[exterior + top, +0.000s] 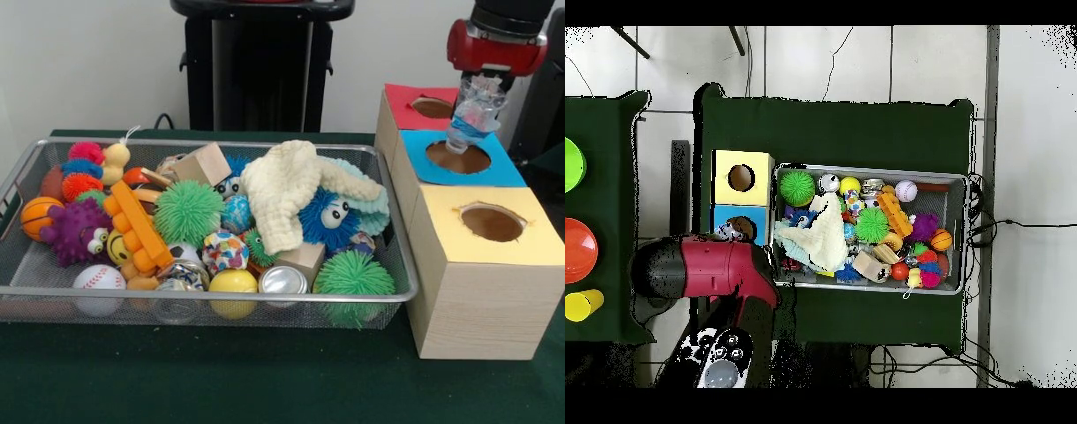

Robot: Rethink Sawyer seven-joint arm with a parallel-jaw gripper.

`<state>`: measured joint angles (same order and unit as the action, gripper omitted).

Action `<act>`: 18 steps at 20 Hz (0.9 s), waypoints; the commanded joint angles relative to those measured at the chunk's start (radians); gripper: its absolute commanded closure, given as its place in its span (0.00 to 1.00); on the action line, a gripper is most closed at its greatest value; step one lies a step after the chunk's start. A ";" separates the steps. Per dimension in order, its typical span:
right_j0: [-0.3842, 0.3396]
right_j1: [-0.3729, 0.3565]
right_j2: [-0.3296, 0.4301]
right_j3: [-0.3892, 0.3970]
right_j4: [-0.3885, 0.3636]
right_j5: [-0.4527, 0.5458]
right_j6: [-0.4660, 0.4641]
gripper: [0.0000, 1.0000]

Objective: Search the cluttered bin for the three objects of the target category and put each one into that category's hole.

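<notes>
The cluttered bin (221, 296) is a silver wire-mesh basket on the green table, heaped with balls, toys, blocks and a cream cloth (287, 199). It also shows in the overhead view (960, 180). To its right stands a row of three wooden boxes with holes: red top (399, 99), blue top (503, 157), yellow top (521, 252). My gripper (481, 93) is shut on a clear crumpled plastic bottle (472, 115) and holds it upright, its lower end just above the blue box's hole (459, 159). In the overhead view the red arm (715, 268) hides the gripper.
The bin holds green spiky balls (187, 212), a baseball (99, 281), a basketball (40, 216), a silver can (283, 281) and orange blocks (141, 225). The black pedestal (260, 62) stands behind the bin. Green (570, 165) and orange (577, 250) dishes lie on a side table.
</notes>
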<state>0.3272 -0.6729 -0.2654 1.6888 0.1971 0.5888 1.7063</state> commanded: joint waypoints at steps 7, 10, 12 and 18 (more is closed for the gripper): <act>-0.068 0.029 0.099 0.096 0.023 -0.101 0.179 1.00; -0.069 0.028 0.100 0.101 0.018 -0.114 0.177 1.00; -0.070 0.029 0.100 0.104 0.017 -0.116 0.178 1.00; -0.077 0.031 0.107 0.105 0.016 -0.113 0.169 1.00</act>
<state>0.2852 -0.6726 -0.2543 1.7200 0.1994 0.5198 1.7063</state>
